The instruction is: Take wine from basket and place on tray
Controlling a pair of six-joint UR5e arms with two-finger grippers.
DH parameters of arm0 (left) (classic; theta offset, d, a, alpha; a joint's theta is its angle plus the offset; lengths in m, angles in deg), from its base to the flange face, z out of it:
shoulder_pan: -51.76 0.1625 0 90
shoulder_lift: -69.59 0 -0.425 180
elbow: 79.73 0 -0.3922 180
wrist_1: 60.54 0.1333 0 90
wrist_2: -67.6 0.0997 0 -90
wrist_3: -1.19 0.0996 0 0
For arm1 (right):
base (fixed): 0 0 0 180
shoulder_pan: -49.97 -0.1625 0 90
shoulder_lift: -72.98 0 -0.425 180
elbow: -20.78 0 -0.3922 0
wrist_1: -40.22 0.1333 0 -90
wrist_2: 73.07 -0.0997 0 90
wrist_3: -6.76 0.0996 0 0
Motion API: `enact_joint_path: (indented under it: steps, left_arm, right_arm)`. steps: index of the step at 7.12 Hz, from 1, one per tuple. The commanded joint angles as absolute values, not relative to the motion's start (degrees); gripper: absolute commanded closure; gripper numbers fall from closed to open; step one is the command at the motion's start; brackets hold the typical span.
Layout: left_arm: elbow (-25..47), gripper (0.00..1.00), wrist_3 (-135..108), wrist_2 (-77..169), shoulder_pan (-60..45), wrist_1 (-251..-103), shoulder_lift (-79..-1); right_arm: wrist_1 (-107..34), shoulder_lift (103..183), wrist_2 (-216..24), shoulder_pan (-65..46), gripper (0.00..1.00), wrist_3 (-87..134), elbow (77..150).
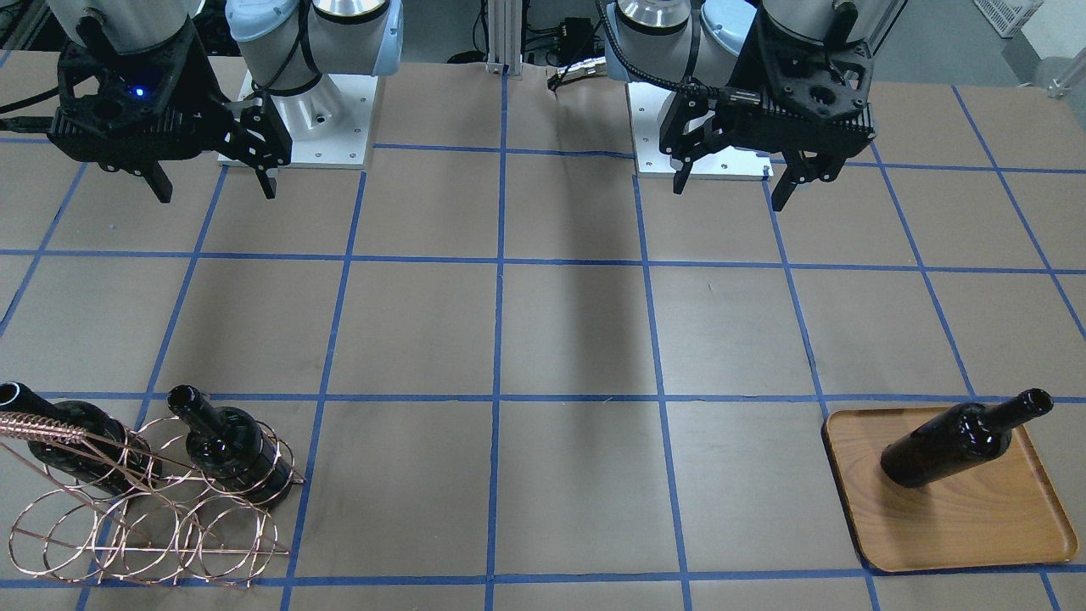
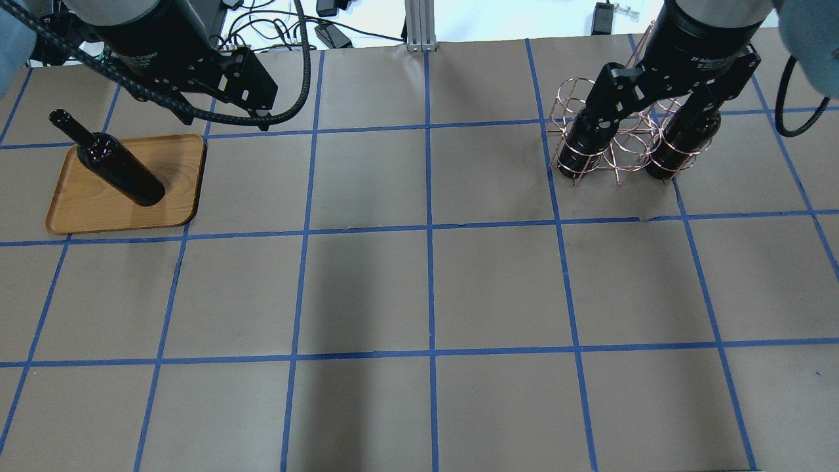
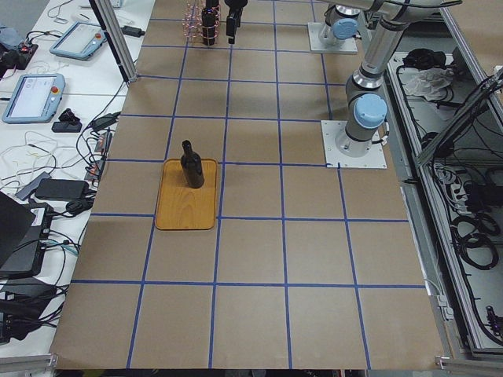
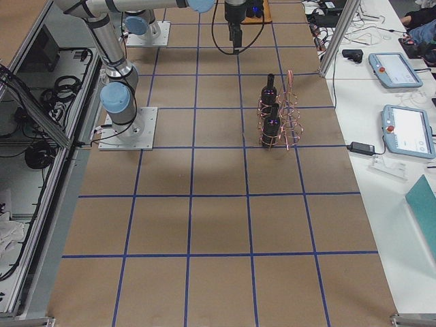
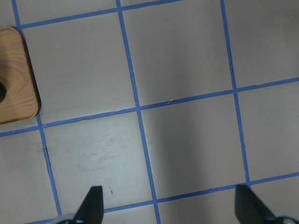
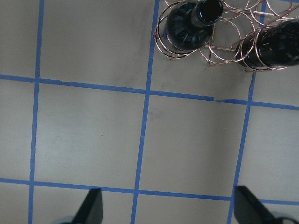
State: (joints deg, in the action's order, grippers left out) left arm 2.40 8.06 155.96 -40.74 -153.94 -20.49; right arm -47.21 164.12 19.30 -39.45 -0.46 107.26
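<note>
One wine bottle stands upright on the wooden tray, also seen as bottle on tray. Two more near-black bottles stand in the copper wire basket; from across the table they show as bottles in the basket. My left gripper hangs open and empty high above the table, on the robot's side of the tray. My right gripper is also open and empty, high up, short of the basket.
The brown table is marked with a grid of blue tape. Both arm bases are bolted at the robot's edge. Cables and controllers lie on benches beyond the table's far side.
</note>
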Motion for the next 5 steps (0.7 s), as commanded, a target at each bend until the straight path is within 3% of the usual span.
enact_joint_path:
  steps: [1, 5]
  left_arm:
    - [3.4, 0.0, 8.0, 156.0, -40.9, -153.8, -20.3]
    - [3.9, 0.0, 7.8, 155.5, -40.9, -153.8, -19.6]
  right_arm:
    - [-47.3, 164.1, 19.3, -39.4, 0.0, -0.2, 107.3]
    - [-48.6, 164.0, 19.2, -39.3, 0.0, -0.4, 107.3]
